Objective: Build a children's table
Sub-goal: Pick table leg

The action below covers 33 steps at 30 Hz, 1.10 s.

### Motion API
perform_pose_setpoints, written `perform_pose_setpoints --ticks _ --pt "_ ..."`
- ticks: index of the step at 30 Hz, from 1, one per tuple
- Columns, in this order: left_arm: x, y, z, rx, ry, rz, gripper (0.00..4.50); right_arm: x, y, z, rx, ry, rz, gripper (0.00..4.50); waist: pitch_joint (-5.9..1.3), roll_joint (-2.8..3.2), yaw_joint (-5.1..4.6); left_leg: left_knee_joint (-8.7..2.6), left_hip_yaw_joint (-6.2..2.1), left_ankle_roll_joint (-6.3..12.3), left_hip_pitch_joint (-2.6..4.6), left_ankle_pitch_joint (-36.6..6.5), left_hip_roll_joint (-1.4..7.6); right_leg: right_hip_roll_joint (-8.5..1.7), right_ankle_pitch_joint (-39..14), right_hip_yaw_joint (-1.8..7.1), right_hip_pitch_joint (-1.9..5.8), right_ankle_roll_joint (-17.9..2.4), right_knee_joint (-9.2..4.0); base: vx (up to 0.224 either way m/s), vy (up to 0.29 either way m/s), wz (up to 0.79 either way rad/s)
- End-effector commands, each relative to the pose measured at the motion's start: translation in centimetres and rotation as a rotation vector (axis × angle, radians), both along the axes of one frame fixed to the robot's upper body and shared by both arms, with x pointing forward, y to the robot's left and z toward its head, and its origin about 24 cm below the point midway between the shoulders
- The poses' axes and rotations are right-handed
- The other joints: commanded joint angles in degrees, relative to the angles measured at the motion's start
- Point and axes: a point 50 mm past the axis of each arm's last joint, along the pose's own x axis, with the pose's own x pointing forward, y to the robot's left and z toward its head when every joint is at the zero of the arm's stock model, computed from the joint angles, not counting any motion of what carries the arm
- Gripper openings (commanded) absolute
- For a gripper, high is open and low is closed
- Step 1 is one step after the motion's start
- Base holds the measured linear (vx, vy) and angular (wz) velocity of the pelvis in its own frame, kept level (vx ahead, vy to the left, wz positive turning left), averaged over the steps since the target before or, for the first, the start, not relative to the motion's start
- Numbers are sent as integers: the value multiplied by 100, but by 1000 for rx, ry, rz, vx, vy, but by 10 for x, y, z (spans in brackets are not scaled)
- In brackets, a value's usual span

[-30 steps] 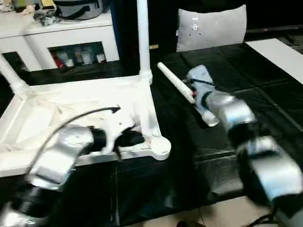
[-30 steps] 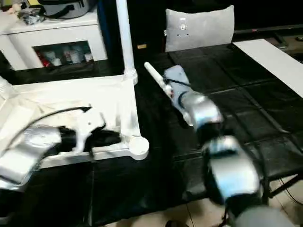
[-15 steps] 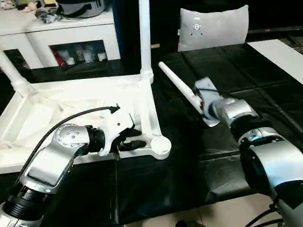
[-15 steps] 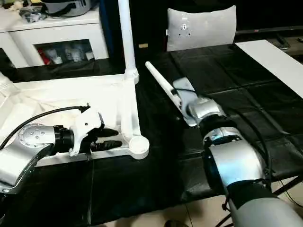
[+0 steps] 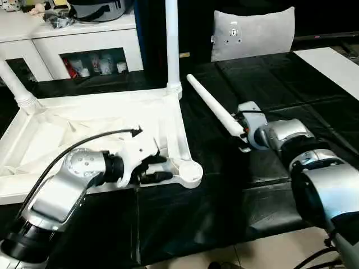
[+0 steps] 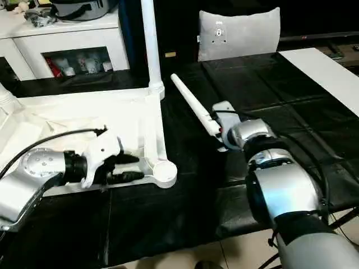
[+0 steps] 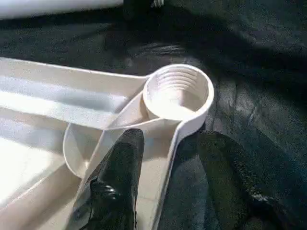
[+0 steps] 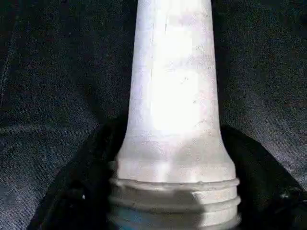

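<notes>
The tabletop (image 5: 95, 126) lies upside down on the black mat, ribbed underside up. Two legs are fitted: one upright leg (image 5: 171, 39) at the far corner nearest the middle of the mat, and a second leg (image 5: 14, 87) at the far left corner. The near corner socket (image 7: 178, 92) is empty, its internal thread visible.

The left gripper (image 7: 172, 167) straddles the tabletop rim just beside this socket. Its fingers (image 7: 120, 163) are spread, one inside the rim and one outside on the mat; they do not appear to clamp the rim.

The loose leg (image 6: 190, 103) lies on the mat, apart from the tabletop. The right gripper (image 8: 172, 191) sits at its threaded end, one finger on each side of the collar. Whether they press on the collar cannot be told.

Step in hand, as judged: pick up the third leg. The next move calls for a firm grip on the collar, then raising the leg upright and aligning its thread over the empty socket while the left gripper steadies the rim.
</notes>
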Motion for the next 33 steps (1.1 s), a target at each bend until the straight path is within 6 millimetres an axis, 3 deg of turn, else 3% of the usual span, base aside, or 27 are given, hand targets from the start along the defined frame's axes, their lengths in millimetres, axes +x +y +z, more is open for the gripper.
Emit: perform_pose_setpoints --ticks 1,11,13,16,17,18,21,24,28,29,30,32,33 --pt "-1 -3 4 0 -11 -25 212 1 -3 4 2 1 -10 280 -447 -55 21 -354 111 331 -111 -578 61 -311 -2191 372 475 -579 -396 0 0 0" --pt "9 -7 5 -127 -57 66 212 5 -14 8 119 -101 -138 275 -471 -56 35 -342 113 345 -120 -416 58 -301 -2014 368 484 -593 -380 0 0 0" --pt "18 -9 7 -217 -97 168 212 10 -17 16 218 -198 -202 275 -485 -61 30 -327 125 368 -127 -386 35 -294 -2005 352 493 -548 -399 0 0 0" --pt "30 -14 9 -328 -126 281 212 16 -19 29 385 -395 -223 275 -491 1 32 -314 141 459 -136 -446 16 -276 -2077 319 491 -403 -464 0 0 0" --pt "32 -16 10 -372 -123 302 212 16 -18 33 441 -458 -217 275 -491 1 32 -314 141 459 -136 -446 16 -276 -2077 319 491 -403 -464 0 0 0" --pt "33 -18 11 -406 -119 317 212 16 -18 36 488 -499 -215 275 -511 -52 43 -310 144 553 -134 -431 12 -279 -2124 300 505 -279 -491 0 0 0" --pt "39 -25 18 -504 -116 360 212 9 -8 42 732 -541 -159 275 -511 -51 25 -306 133 721 -146 -311 6 -234 -1901 302 515 -324 -484 0 0 0" --pt "44 -34 36 -728 -67 381 212 -18 7 48 1025 -644 44 275 -524 -68 80 -306 137 857 -159 -133 34 -239 -1751 310 542 -301 -490 0 0 0" --pt "44 -40 46 -847 -12 362 248 -44 19 47 1217 -622 196 275 -535 -61 172 -320 125 855 -127 -14 71 -232 -1803 307 507 -351 -501 0 0 0" --pt "44 -40 46 -847 -12 362 248 -44 19 47 1217 -622 196 275 -526 -59 202 -326 134 841 -113 -63 76 -234 -1900 312 498 -310 -528 0 0 0" --pt "44 -47 58 -953 11 333 248 -64 26 39 1277 -562 311 275 -492 -100 220 -336 168 743 -105 -181 39 -200 -2201 283 495 -152 -600 0 0 0" --pt "43 -56 71 -1065 63 275 248 -80 31 35 1332 -501 394 274 -485 -78 273 -360 158 697 -72 -334 84 -230 -2392 276 480 -57 -637 0 0 0" --pt "43 -59 72 -1080 89 254 248 -84 33 35 1351 -483 418 274 -498 -129 294 -363 162 642 -79 -347 67 -223 -2449 265 503 45 -650 0 0 0"
